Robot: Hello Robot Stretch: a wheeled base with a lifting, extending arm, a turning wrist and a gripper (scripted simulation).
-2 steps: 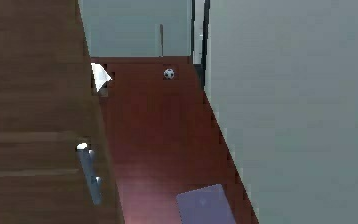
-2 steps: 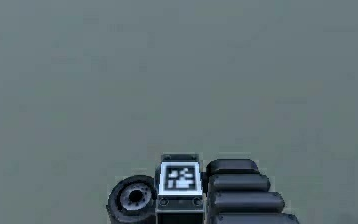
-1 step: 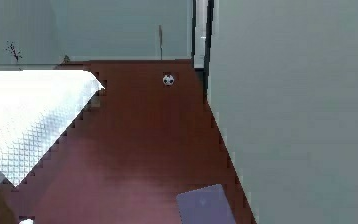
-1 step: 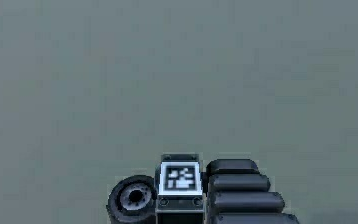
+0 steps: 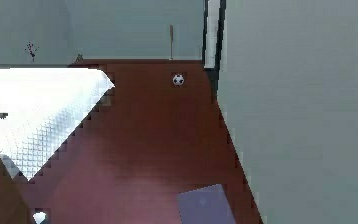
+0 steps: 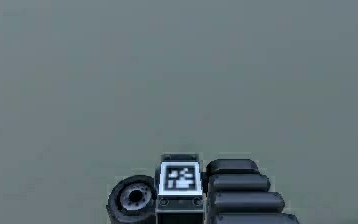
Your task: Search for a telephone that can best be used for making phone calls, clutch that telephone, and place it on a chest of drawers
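Observation:
In the arm side view the arm's dark segments sit low at the bottom edge, with one white marked square beside them. Left of the square is a round dark body, which I take for the gripper. Its far end cannot be made out, so I cannot tell whether it holds anything. Behind it is a plain grey-green wall. In the forward view a bed with a white patterned cover lies at the left on a red-brown floor.
A black-and-white ball lies on the floor near the far wall. A large grey wall closes the forward view's right, with a dark door edge beyond. A grey-blue mat lies at the bottom. A small pale thing sits bottom left.

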